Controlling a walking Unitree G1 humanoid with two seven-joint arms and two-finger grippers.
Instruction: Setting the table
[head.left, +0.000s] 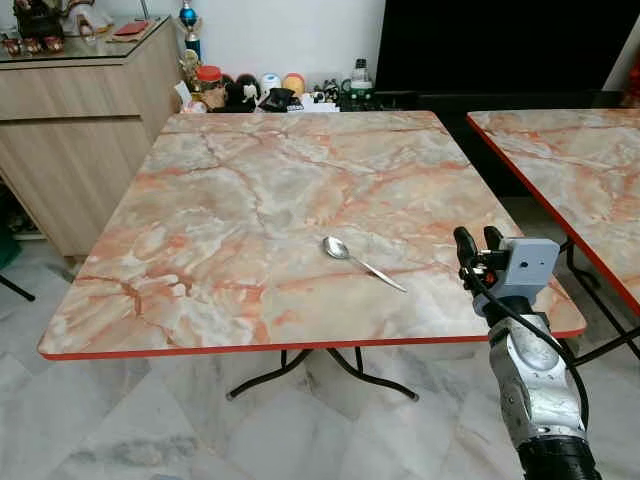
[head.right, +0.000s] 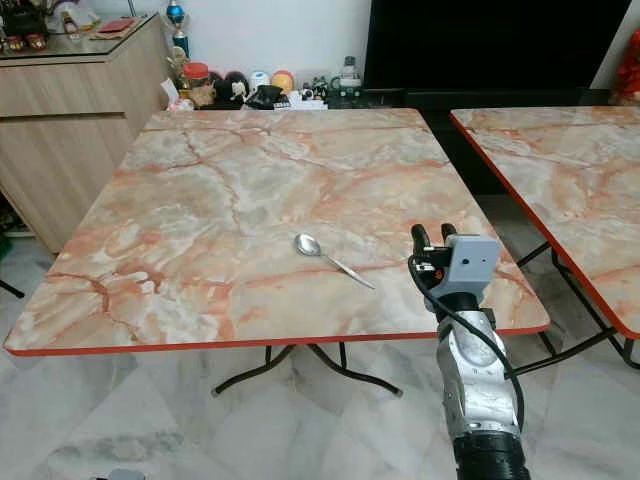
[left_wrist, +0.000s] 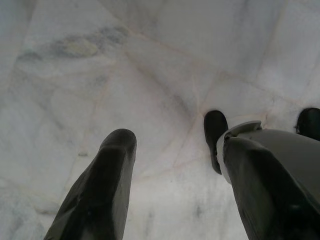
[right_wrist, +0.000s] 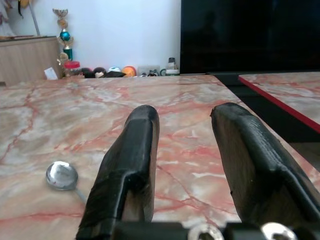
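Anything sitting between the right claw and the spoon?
No. Between the right claw and the spoon there is just bare marble tabletop; the left eye view shows this.

Second table (head.left: 570, 170) cut off by frame edge; shelf trinkets (head.left: 262, 92) too small to identify.

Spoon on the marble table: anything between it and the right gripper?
Nothing visible. The spoon lies alone on the table, and the right gripper hangs open over the table's near right corner, with bare tabletop between them.
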